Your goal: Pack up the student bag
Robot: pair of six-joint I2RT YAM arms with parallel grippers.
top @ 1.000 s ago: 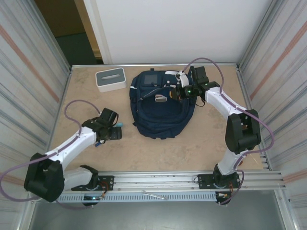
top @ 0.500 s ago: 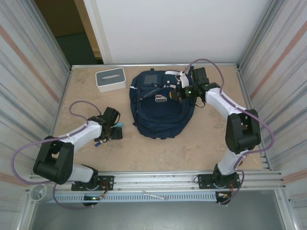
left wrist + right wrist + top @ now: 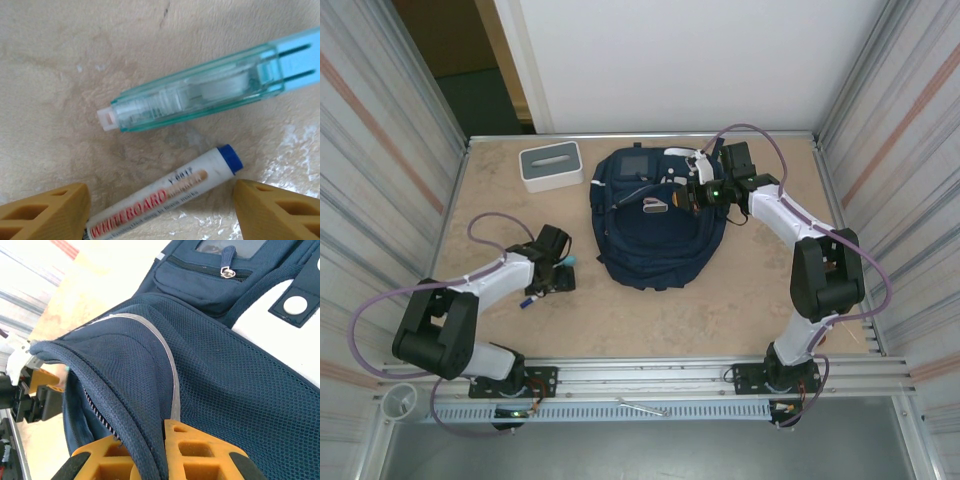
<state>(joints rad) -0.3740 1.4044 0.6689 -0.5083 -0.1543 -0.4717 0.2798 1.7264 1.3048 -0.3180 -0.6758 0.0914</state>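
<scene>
The navy student bag (image 3: 655, 235) lies flat at the back middle of the table. My right gripper (image 3: 692, 195) is shut on the zip edge of its opening (image 3: 107, 390) and holds that flap lifted; the orange fingers (image 3: 200, 455) pinch the fabric. My left gripper (image 3: 552, 275) hangs low over the table left of the bag, jaws open. Between its orange fingertips (image 3: 45, 212) lies a white whiteboard marker (image 3: 165, 197) with a blue cap, slanted on the table. A teal see-through correction tape (image 3: 200, 95) lies just beyond the marker.
A small grey-and-white box (image 3: 550, 165) stands at the back left. Corrugated metal walls close in both sides, and a rail (image 3: 650, 375) runs along the near edge. Bare table (image 3: 650, 320) lies in front of the bag.
My left arm has folded in and its gripper has come down over the marker, with the jaws a little narrower. The right gripper and the bag flap have not moved.
</scene>
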